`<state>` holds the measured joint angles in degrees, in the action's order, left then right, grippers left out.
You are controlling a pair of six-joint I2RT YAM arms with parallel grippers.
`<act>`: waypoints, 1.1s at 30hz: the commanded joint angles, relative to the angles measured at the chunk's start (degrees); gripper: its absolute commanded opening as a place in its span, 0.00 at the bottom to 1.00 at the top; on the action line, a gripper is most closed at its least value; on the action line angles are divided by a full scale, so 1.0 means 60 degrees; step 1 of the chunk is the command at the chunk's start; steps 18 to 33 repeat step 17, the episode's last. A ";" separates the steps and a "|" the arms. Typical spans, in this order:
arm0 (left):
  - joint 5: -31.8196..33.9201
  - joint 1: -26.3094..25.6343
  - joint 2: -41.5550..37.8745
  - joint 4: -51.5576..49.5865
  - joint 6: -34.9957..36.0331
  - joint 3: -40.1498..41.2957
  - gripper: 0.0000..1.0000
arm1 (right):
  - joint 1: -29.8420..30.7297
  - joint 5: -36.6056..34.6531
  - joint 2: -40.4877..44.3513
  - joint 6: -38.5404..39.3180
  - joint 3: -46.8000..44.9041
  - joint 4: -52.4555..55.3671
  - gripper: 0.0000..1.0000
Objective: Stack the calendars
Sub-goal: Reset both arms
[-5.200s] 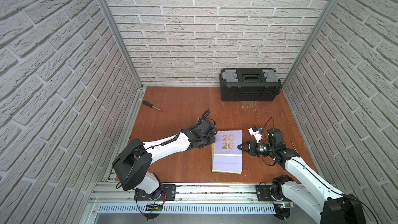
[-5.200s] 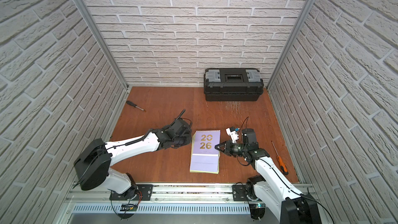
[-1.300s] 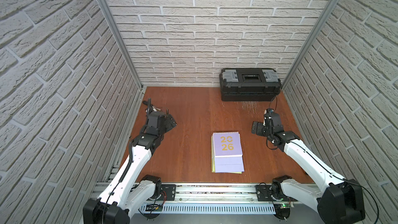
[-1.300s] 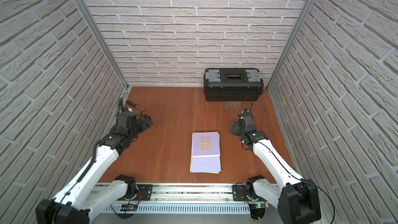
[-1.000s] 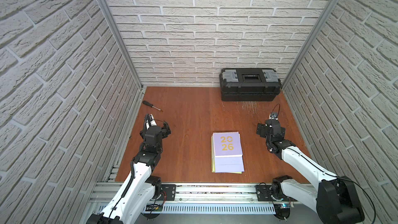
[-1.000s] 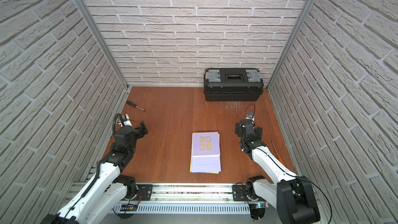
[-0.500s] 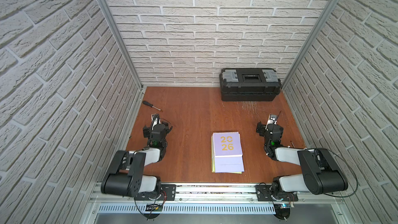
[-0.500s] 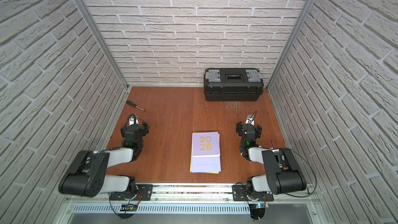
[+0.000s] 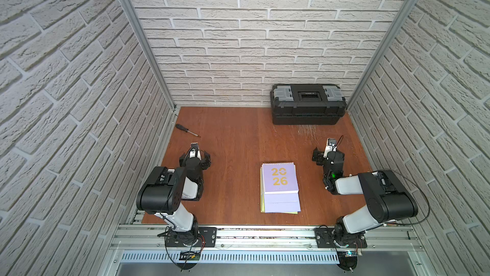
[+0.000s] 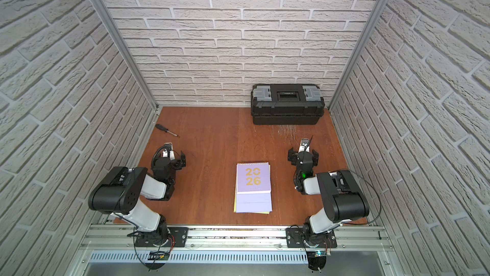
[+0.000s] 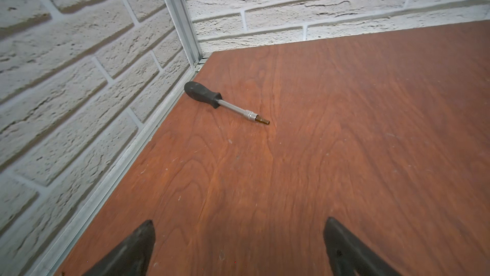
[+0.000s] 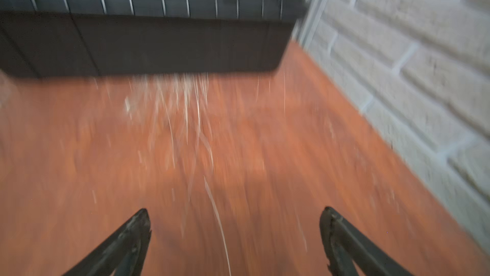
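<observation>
Btwn L claw (image 9: pixel 195 156), R claw (image 9: pixel 328 155), calendars (image 9: pixel 280 187) (apart)

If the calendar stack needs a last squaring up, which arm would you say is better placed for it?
Right, probably. Both grippers are open and empty, but the right gripper sits nearer the calendars than the left gripper, in both top views.
</observation>
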<state>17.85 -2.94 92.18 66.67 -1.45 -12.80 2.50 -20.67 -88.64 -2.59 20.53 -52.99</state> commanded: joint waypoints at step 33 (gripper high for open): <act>-0.0743 0.1464 -0.0373 0.0966 -0.1849 0.0327 0.98 | 0.0036 0.0063 0.0390 0.0024 0.0444 0.1159 0.99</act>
